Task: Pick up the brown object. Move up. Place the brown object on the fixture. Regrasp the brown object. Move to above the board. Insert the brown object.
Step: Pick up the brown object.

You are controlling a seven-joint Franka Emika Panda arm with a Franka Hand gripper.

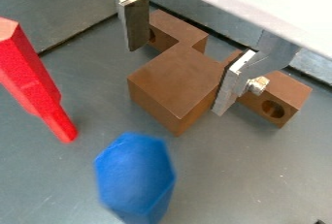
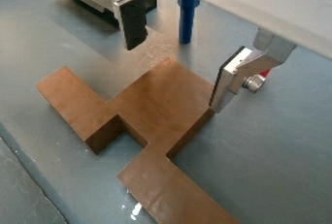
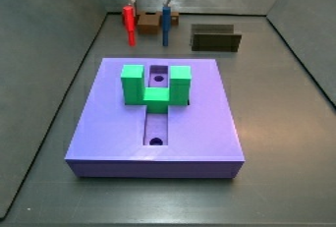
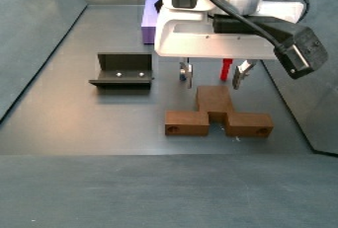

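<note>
Side view: claw point(image 4: 207, 72) hangs low over the brown object point(image 4: 215, 114), right of the fixture point(image 4: 122, 71).
Claw: fingers point(image 1: 130, 21) apart, straddling the object's stem, gripping nothing.
Brown object: flat on the floor, near the fixture.
Board point(image 3: 155, 120): well apart.

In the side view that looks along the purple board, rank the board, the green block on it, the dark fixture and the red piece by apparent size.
1. the board
2. the green block
3. the fixture
4. the red piece

The fixture and the red piece stand farther back, so they look smaller than they are. The gripper hangs at the far end.
</note>
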